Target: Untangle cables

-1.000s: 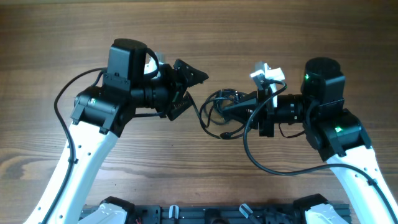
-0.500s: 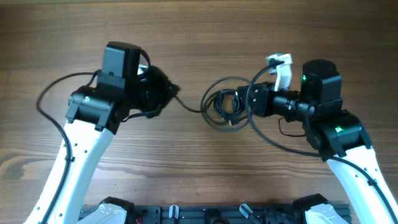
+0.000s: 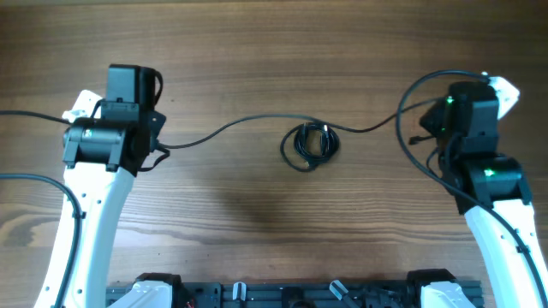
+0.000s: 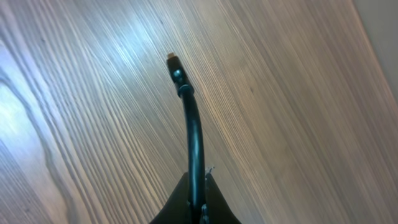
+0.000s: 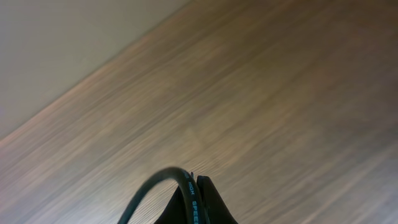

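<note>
The cables show in the overhead view as a small black coiled bundle (image 3: 310, 144) at the table's middle. One strand (image 3: 231, 127) runs left from it to my left gripper (image 3: 157, 145). Another strand (image 3: 368, 129) runs right toward my right gripper (image 3: 425, 130), which is mostly hidden under the arm. In the left wrist view my left gripper (image 4: 199, 190) is shut on a cable (image 4: 194, 134) whose small plug end (image 4: 172, 59) sticks out beyond the fingers. In the right wrist view my right gripper (image 5: 196, 190) is shut on a curving cable (image 5: 152, 182).
The arms' own thicker black wires (image 3: 38, 176) (image 3: 411, 90) loop at the far left and beside the right arm. A black rail (image 3: 291, 295) lies along the near table edge. The table's edge and a pale wall (image 5: 62, 43) show in the right wrist view.
Both arms have drawn apart to the table's sides. The left gripper has shut on a cable end. The tangle has been pulled out into two long strands with a smaller coil between.
</note>
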Robot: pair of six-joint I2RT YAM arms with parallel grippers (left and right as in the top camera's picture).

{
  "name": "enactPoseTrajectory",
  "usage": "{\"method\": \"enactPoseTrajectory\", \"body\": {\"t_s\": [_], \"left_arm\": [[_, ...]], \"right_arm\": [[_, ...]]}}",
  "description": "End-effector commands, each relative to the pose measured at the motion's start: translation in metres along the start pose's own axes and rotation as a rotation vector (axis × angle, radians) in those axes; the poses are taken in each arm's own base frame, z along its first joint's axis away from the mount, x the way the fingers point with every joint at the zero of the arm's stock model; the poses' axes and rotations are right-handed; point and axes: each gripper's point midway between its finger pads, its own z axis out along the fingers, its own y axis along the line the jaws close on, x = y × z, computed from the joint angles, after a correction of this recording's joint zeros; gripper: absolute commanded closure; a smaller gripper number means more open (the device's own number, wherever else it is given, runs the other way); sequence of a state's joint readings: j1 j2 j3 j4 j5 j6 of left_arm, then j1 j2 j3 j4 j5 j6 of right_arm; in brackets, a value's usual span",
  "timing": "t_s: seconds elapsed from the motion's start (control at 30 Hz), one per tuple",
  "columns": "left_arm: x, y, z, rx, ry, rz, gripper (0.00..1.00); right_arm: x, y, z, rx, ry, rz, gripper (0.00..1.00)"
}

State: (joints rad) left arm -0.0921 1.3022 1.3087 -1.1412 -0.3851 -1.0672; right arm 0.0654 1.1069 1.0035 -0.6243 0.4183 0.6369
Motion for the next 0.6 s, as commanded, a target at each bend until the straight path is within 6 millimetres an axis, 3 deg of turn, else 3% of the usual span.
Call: {"method": "enactPoseTrajectory", "body": {"t_s": [0.0,0.2,0.57], "left_arm": [[-0.028,0.024,0.006,-0.101,-0.097,-0.030,0.96],[-0.053,0.051,0.011,-0.181,-0.137,-0.113,0.96],[-0.072,0.083,0.016,-0.261,-0.149,-0.209,0.96]], "right_arm": [[-0.016,-0.018,-0.001,0.058,-0.045,0.055,0.96],[-0.017,-0.006,0.003,0.003,-0.036,-0.046,0.96],[0.024,0.032,0.019,-0.193,0.160,-0.141,0.96]]}}
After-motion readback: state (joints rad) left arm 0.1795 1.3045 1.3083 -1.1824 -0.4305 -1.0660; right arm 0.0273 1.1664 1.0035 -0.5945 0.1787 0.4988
